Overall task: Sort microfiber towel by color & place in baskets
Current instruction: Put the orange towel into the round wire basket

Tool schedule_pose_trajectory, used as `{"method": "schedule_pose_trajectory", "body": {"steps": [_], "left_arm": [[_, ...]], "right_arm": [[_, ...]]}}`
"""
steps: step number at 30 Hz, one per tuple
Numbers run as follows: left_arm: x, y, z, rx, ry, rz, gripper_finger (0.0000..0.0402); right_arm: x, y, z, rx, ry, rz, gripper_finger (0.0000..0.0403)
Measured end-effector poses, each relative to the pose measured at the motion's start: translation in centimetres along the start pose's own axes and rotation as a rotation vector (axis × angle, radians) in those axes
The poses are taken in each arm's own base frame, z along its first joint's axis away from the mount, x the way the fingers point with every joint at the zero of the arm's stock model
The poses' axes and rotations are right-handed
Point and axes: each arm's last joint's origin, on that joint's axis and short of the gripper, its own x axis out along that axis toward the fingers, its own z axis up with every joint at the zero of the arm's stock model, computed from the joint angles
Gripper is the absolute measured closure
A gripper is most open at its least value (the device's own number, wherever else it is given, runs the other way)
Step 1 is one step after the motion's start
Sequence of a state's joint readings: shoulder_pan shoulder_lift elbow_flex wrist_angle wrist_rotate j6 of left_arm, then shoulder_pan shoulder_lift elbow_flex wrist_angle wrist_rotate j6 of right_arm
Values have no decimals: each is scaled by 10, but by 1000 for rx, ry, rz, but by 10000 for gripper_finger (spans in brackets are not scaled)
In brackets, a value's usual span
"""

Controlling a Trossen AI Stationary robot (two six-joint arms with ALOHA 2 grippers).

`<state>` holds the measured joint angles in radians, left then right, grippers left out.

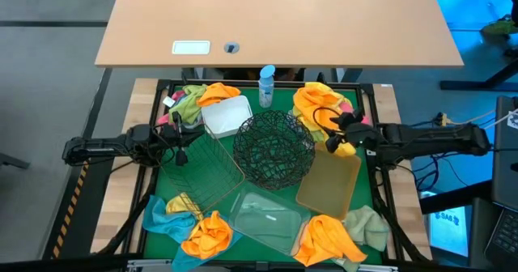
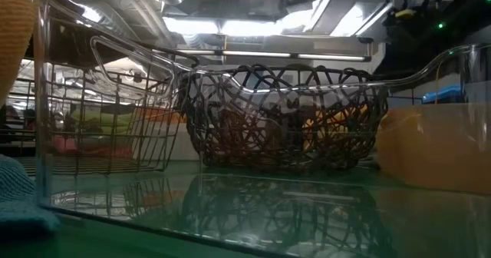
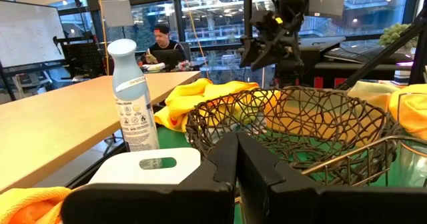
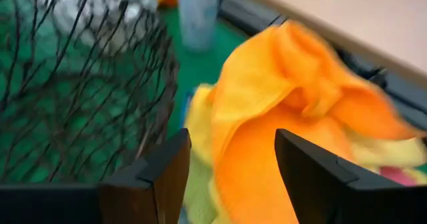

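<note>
Right gripper (image 1: 333, 126) partly open, poised over the orange towel (image 4: 280, 117) at the far right of the green mat (image 1: 332, 223), just beside the round black wire bowl (image 1: 273, 149); nothing between the fingers (image 4: 160, 177). Same orange towel heaped on yellow and pink ones at that corner (image 1: 317, 102). Left gripper (image 3: 235, 177) pressed together, holding nothing, parked at the mat's left side near the white tub (image 1: 227, 115) and the rectangular wire basket (image 1: 206, 175). Clear plastic tray (image 1: 267, 217) at the near middle, tan tray (image 1: 328, 183) to its right, all baskets without towels. More towels scattered on the worktop (image 1: 388, 215): orange and pale green at the far left behind the tub (image 1: 202, 95), light blue and orange at the near left (image 1: 190, 223), orange and pale green at the near right (image 1: 340, 235). Blue-capped spray bottle (image 1: 266, 86) upright at the far middle edge. Person seated in the room beyond (image 3: 162, 41), seen from the left wrist view.
</note>
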<state>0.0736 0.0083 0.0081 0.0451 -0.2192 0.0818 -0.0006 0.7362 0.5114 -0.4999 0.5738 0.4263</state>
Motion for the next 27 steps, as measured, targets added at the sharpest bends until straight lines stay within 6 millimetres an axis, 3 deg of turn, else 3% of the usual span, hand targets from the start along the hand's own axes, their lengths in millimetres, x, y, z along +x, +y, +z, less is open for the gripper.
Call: {"method": "schedule_pose_trajectory", "body": {"steps": [15, 23, 27], "left_arm": [[0, 0, 0, 0, 0, 0, 400], [0, 0, 0, 0, 0, 0, 400], [0, 0, 0, 0, 1, 1, 400]], "right_arm": [[26, 10, -10, -108, 93, -151, 187], [35, 3, -9, -66, 138, -165, 187], [39, -2, -5, -22, 148, -133, 209]]}}
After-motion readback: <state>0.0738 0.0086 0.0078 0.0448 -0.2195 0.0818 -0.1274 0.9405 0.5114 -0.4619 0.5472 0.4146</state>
